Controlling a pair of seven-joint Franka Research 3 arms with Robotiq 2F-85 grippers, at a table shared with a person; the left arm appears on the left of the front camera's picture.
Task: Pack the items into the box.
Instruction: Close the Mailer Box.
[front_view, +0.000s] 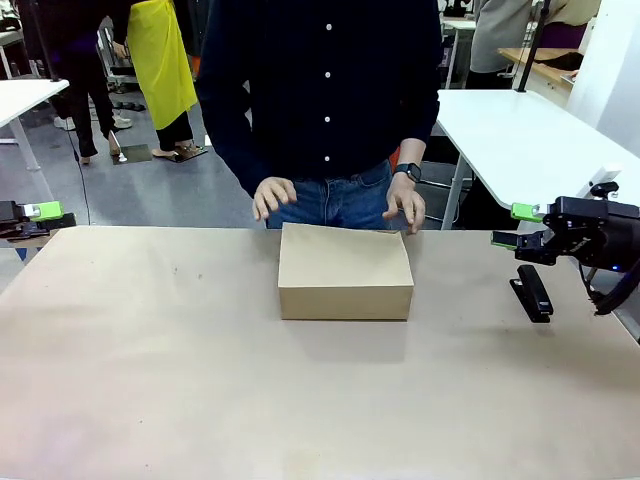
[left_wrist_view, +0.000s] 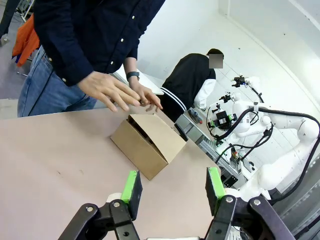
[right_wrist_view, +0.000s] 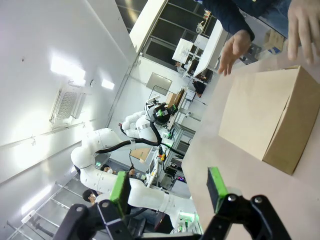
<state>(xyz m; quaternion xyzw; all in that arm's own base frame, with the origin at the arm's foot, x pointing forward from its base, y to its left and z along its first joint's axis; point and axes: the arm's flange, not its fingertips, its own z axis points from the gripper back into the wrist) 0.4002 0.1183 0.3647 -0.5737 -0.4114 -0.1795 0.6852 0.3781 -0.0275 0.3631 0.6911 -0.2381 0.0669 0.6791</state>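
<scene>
Keeping both arms parked: left gripper & right gripper wide, empty, while hands at far side shut box.

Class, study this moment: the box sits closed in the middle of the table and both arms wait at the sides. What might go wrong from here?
1. The person's hands hover at the far edge of the box; an arm reaching in might meet them.
2. The black stapler lies just below the right gripper, open and empty; it might be grabbed by mistake.
3. The left gripper, also open, faces a box whose lid looks shut, so packing may stall.
</scene>
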